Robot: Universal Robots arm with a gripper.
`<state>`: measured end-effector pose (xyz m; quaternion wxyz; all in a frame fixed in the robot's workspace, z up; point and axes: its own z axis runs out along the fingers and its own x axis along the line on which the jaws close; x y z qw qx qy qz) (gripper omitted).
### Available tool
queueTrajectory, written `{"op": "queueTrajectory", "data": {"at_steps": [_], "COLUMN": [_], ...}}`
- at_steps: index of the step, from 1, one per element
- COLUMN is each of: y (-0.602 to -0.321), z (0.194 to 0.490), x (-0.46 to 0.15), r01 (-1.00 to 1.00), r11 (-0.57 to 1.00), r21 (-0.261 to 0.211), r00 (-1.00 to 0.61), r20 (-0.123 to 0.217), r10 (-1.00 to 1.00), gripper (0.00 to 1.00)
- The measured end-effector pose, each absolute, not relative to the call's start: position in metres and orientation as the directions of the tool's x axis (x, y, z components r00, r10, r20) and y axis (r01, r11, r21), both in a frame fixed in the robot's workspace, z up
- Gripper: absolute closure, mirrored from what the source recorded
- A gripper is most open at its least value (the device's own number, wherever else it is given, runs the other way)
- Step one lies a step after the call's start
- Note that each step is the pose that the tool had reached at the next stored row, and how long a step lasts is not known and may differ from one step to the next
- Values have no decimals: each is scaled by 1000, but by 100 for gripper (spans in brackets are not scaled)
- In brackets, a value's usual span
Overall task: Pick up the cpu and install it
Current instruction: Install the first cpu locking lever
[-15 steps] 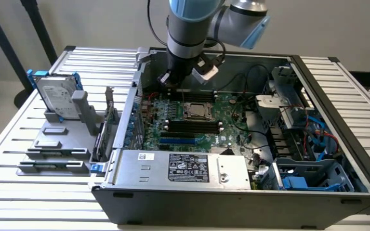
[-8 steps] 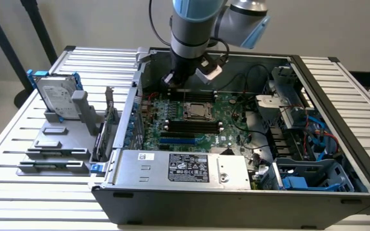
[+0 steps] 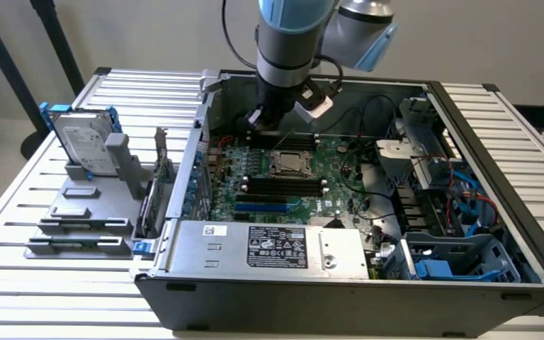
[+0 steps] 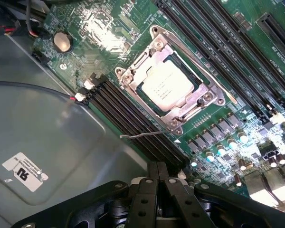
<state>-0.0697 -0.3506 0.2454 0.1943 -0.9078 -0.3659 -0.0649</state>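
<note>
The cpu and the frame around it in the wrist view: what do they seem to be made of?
The cpu: a metal top, it seems, matte pale silver with faint print. The frame: bare metal, perhaps steel, polished; it glints at its screws and edges.

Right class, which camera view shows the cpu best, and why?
The wrist view: the cpu appears close, its silver top seated inside the metal socket frame. The exterior view shows it as just a small pale square.
</note>
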Motion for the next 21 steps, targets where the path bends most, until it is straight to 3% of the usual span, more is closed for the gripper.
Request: {"op": "queueTrajectory", "data": {"at_steps": [13,21], "y": [-347,-343], "z": [227,220], "x": [-70,-70], "r01": [693,701], "r11": [-664,-673], "r21": [-281,-237], "r00": [721,713], "r20": [253,251], "r10": [646,654], "gripper": [89,89]}}
